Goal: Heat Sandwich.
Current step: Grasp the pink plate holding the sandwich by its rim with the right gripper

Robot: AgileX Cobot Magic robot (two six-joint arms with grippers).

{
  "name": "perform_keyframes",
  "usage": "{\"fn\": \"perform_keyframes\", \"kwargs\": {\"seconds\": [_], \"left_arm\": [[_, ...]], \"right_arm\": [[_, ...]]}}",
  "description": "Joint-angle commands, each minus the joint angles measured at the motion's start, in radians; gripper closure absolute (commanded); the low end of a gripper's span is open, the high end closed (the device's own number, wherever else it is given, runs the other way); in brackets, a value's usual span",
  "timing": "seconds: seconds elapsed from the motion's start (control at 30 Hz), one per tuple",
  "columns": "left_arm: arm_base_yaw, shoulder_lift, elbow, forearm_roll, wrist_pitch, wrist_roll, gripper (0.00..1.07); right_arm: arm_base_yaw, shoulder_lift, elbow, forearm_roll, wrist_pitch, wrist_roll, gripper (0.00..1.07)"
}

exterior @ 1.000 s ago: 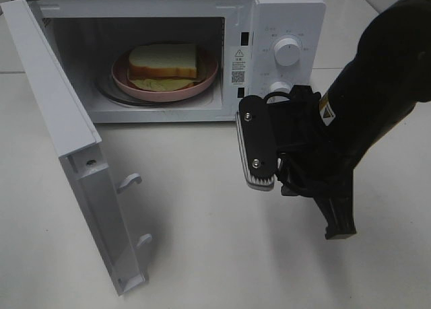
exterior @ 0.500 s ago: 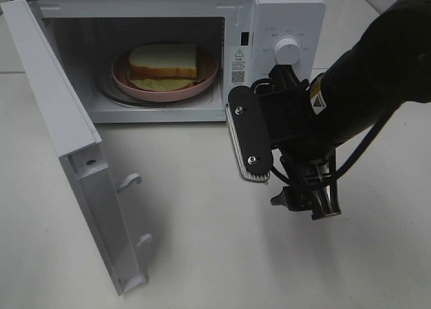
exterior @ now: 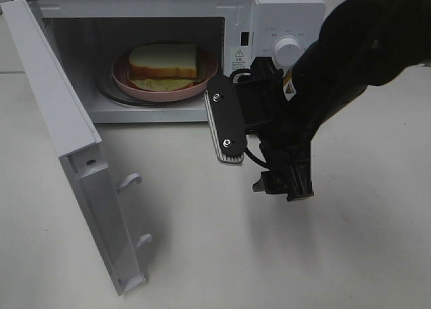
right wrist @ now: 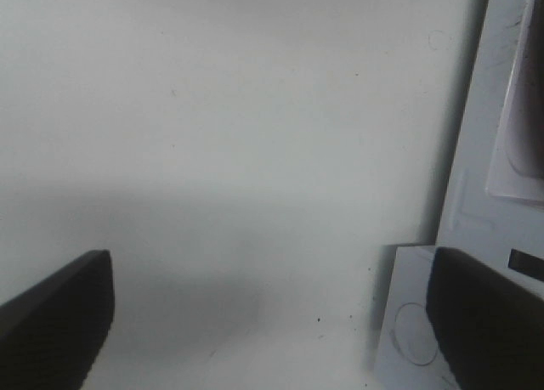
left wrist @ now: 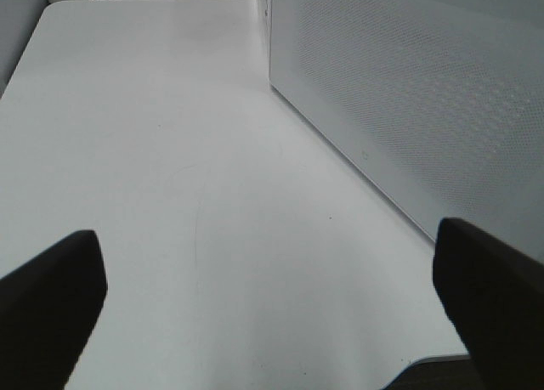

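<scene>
The sandwich (exterior: 163, 60), white bread with a tan crust, lies on a round pink plate (exterior: 210, 72) inside the open microwave (exterior: 289, 13). My right gripper (exterior: 261, 166) hangs open and empty over the table, just in front of the microwave's right front corner and apart from the plate. One ribbed finger pad (exterior: 222, 130) faces left. In the right wrist view the right gripper (right wrist: 272, 322) shows mostly bare table between its fingers. The left gripper (left wrist: 272, 313) is open beside the microwave's perforated side wall (left wrist: 408, 93) and is out of the exterior view.
The microwave door (exterior: 60, 120) stands swung out to the left, its latch hooks (exterior: 129, 181) pointing to the right. Two control dials (exterior: 288, 52) sit on the right panel, the lower one hidden by my right arm. A white panel edge (right wrist: 501, 195) shows in the right wrist view.
My right arm has moved left and closer to the microwave opening, now covering the lower dial. Sandwich, plate and door have not moved.
</scene>
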Motion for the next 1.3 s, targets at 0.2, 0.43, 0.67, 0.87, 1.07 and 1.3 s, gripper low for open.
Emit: {"fn": "perform_keyframes", "kwargs": {"seconds": [0.2, 0.43, 0.67, 0.87, 1.07, 1.3], "left_arm": [[0.002, -0.005, 0.002, -0.006, -0.014, 0.002, 0.07], [0.002, -0.005, 0.002, -0.006, -0.014, 0.002, 0.07], [0.002, -0.005, 0.002, -0.005, -0.014, 0.002, 0.07], [0.002, -0.005, 0.002, -0.005, -0.014, 0.002, 0.07], [0.002, -0.005, 0.002, -0.005, -0.014, 0.002, 0.07], [0.002, -0.005, 0.002, -0.005, -0.014, 0.002, 0.07]], "right_arm": [[0.001, 0.1, -0.116, -0.008, 0.011, -0.006, 0.15], [0.001, 0.181, -0.208, -0.011, 0.018, -0.006, 0.17], [0.001, 0.29, -0.349, -0.012, 0.037, -0.006, 0.19], [0.001, 0.382, -0.489, -0.06, 0.054, 0.045, 0.21], [0.001, 0.442, -0.576, -0.063, 0.054, 0.058, 0.22], [-0.011, 0.541, -0.688, -0.062, 0.045, 0.061, 0.24]]}}
